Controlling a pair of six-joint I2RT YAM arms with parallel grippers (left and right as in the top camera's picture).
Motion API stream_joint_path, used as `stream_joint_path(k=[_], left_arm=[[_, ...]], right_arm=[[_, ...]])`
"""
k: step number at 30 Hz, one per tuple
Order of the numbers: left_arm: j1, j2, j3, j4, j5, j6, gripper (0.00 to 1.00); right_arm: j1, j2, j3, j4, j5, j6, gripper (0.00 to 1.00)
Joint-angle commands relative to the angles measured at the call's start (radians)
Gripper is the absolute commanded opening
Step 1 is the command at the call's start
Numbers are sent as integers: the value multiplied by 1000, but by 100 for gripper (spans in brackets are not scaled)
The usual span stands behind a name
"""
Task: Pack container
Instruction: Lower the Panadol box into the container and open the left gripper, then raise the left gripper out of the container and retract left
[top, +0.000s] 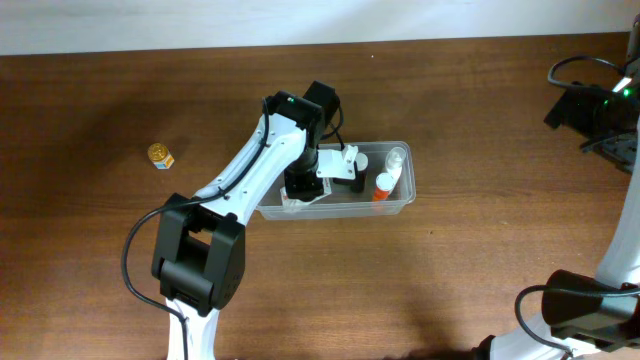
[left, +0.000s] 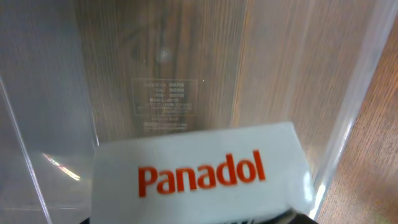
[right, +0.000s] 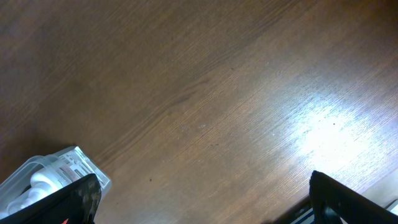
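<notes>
Inside clear rectangular plastic container (top: 408, 196): white cardboard Panadol box (left: 199, 177) grasped by left gripper (top: 300, 188); apart from it, right gripper (right: 202, 199) spread open.

Robot test bench in a lab-type room. Bare brown wooden table (top: 480, 120). Two white-and-black robot arms, left arm (top: 250, 165) and right arm (top: 610, 270), rise from its near edge. The right arm's black gripper, with a green light and cables, hangs over the table at far right. Pale wall strip (top: 200, 20) behind.
</notes>
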Motion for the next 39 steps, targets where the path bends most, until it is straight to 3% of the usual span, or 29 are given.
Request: stream_joint_path(k=[1,22,28,30,32,33,34,39], left_arm=[[0,-3,-10,3,31,20,50],[-10,-5,-10,9,82,19,51],[-34,-42,84,-21,83,-80,63],[-33,-71,137,-40,83,-139,73],[-30,-106,202,-63,83,-213,77],[-25,-124,235,-72,83,-250,84],[-19,-144,266,-79,77,-292,99],[58,-241,382,-99,71,-460,99]], right_arm=[[-5,-21,15,-3,12,2,98],[-5,-21,15,-3,12,2,98],[-5,-21,15,-3,12,2,98],[-5,-21,15,-3,12,2,98],[-5,-21,15,-3,12,2,98],[-5,-21,15,-3,12,2,98],[-5,-21,15,-3,12,2,98],[-5,-21,15,-3,12,2,98]])
